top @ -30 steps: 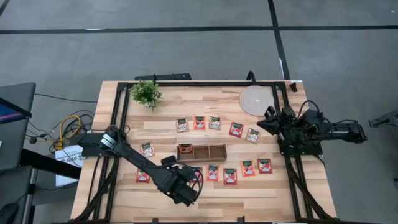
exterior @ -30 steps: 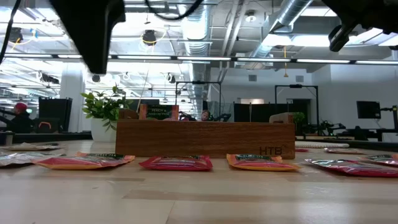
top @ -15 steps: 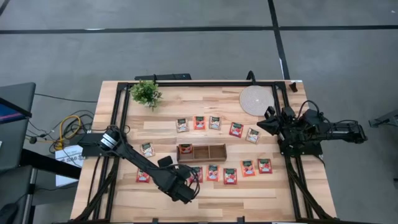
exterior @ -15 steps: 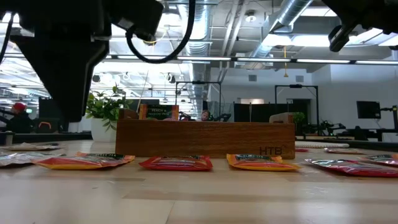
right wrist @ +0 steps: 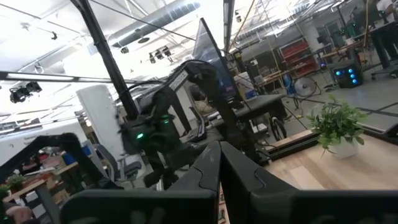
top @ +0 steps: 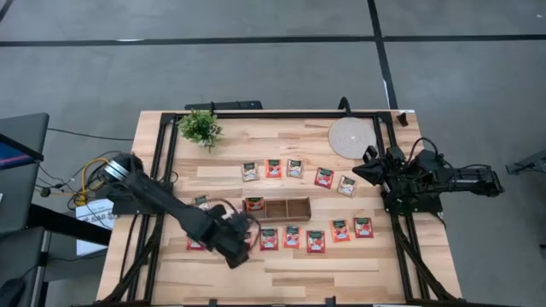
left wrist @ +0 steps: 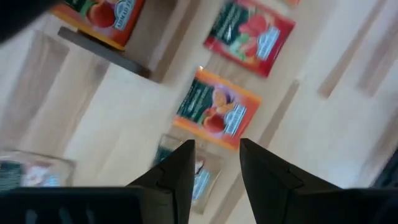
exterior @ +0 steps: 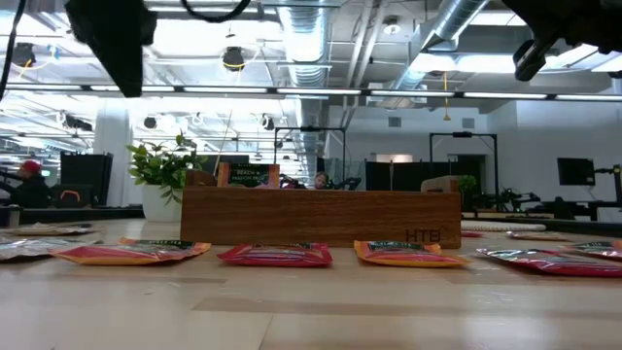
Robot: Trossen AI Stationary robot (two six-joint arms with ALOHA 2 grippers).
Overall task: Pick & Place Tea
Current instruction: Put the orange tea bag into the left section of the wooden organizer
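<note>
Left claw [top: 245,232]: I had pulled it back and to the left from its spot of 1 second before, near the table's front edge. It hung over the front row's left end, just before the tray's left end.
Left fingers [left wrist: 177,177]: I held them apart with nothing between them, the same gap as before. A pale sachet [left wrist: 200,177] lay on the table under their tips.
Left arm, low view [exterior: 112,34]: only a small dark piece showed at the upper left. Half a second earlier it had filled far more of that corner.
Right claw [right wrist: 219,167]: I kept it closed and empty, high at the table's right edge, unmoved.
Tray [top: 276,208]: it sat mid-table and had not shifted.
Tea in tray [top: 254,205]: 1 red sachet lay in the left compartment, as before.
Tea behind tray [top: 273,168]: a row of 5 sachets lay flat, unchanged.
Tea before tray [top: 316,241]: a row of red sachets lay flat, its left end partly under my left arm.
Other tea [top: 202,203]: 1 sachet lay left of the tray, beside my arm.
Plant [top: 200,128]: it stood at the far left corner.
</note>
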